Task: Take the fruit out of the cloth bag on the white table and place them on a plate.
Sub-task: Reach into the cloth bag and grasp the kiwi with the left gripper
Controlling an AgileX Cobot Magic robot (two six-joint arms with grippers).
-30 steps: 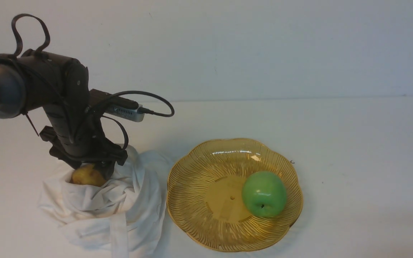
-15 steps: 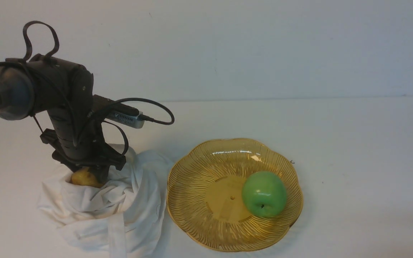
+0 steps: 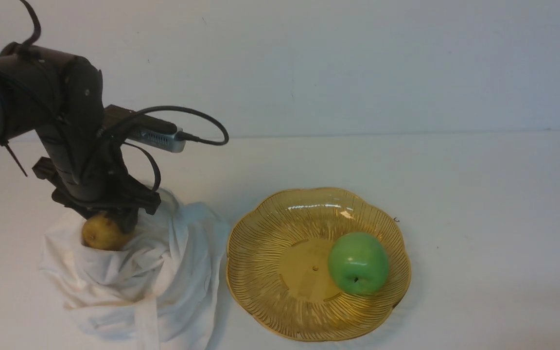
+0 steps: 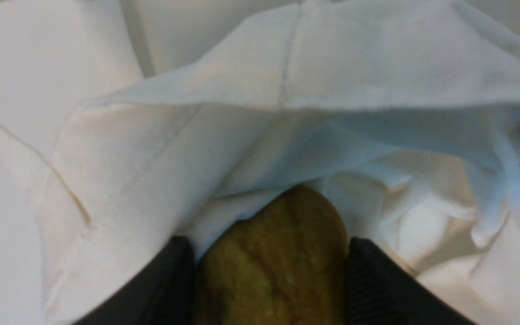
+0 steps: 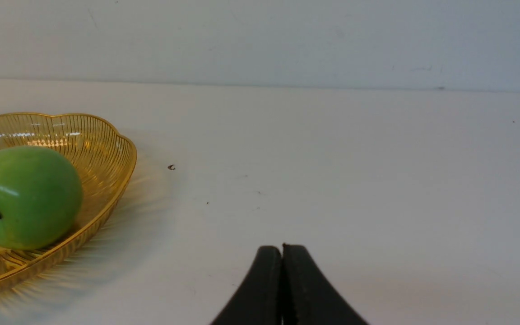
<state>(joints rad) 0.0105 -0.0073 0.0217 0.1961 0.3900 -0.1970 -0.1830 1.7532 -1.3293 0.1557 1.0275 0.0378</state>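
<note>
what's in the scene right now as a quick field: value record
left pincer: closed on the brown fruit, one finger on each side
brown fruit: at the mouth of the cloth bag, not yet on the plate
cloth bag: white, crumpled on the white table, left of the plate
plate: amber, scalloped rim, holds a green apple
right pincer: shut, nothing between its fingers, low over the table

A white tabletop is carrying a crumpled white cloth bag and, just beside it, an amber scalloped plate.
</note>
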